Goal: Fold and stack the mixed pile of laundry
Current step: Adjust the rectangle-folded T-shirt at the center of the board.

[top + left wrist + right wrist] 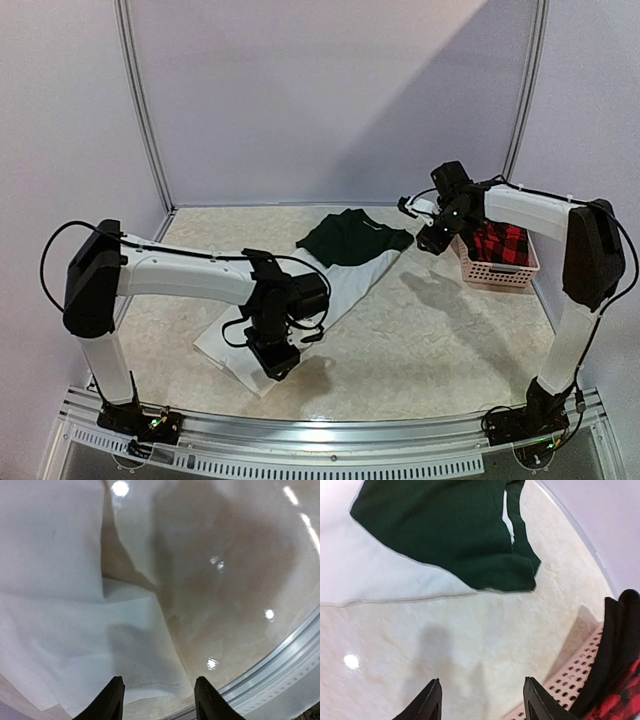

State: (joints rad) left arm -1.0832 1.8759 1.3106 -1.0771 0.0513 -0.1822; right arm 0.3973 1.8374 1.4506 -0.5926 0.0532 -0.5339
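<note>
Laundry spread out: white cloth [345, 285] lay flat, green garment [350, 238] on its far end.
L gripper [158, 685] hovered over cloth's near edge, jaws apart, empty; R gripper [482, 686] likewise, over table [440, 330] by pink basket [495, 272] w/ checked shirt [500, 243] inside.

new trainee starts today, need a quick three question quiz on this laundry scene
1. True or false: the checked shirt sits in the pink basket.
2. What overlaps the far end of the white cloth? A) green top B) blue jeans C) grey towel
3. Fill in: the left gripper and right gripper are both ____, holding nothing.

Key: 1 true; 2 A; 3 open.
</note>
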